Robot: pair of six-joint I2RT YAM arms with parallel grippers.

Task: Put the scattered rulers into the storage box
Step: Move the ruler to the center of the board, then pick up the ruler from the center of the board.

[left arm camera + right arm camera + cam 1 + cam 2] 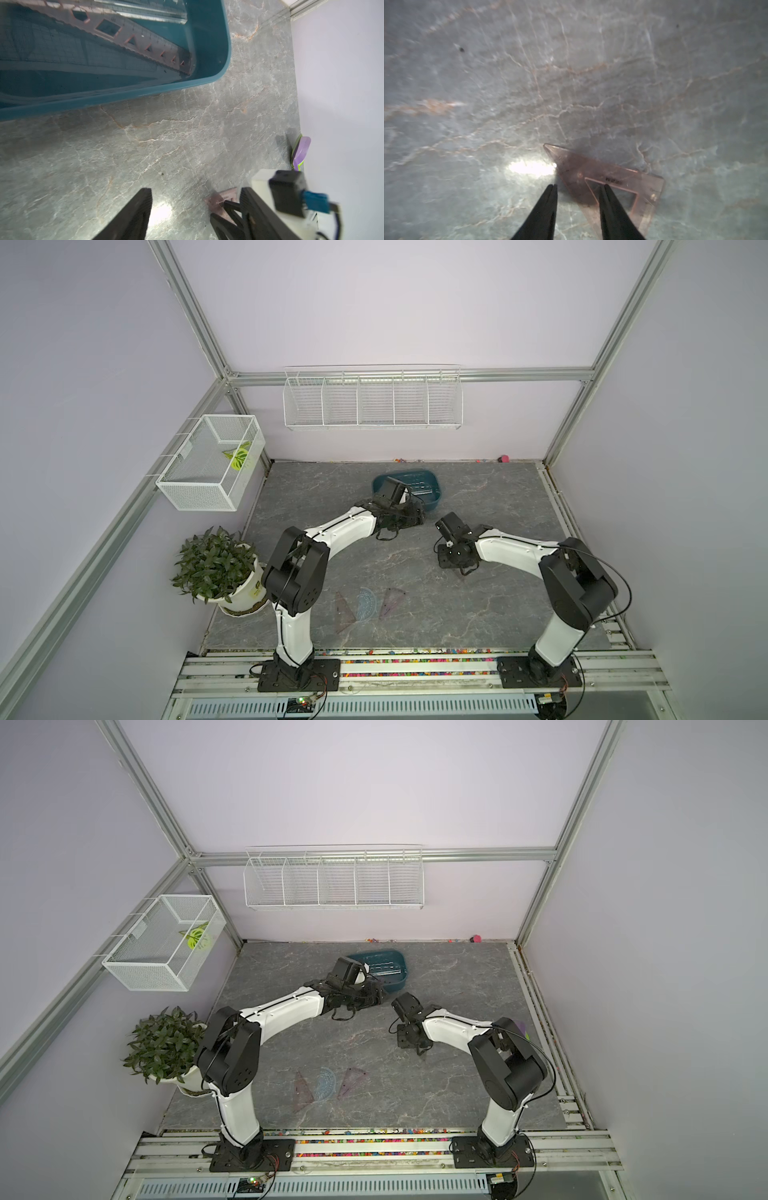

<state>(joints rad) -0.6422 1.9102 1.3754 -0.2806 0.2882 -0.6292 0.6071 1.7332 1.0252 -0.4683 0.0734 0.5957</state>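
storage box (145,91) rear centre, rulers (143,41) in it, protractor (368,603) btwn 2 triangles (344,614) near front, plant (214,564) far left

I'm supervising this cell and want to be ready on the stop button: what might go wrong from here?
The triangle lies flat on the table; the right gripper straddles only one side of it, so it may skid or slip out. The left gripper hovers close by, beside the storage box, so the arms may bump.

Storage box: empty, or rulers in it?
Not empty. The left wrist view shows a brown stencil ruler and a clear ruler lying inside the storage box.
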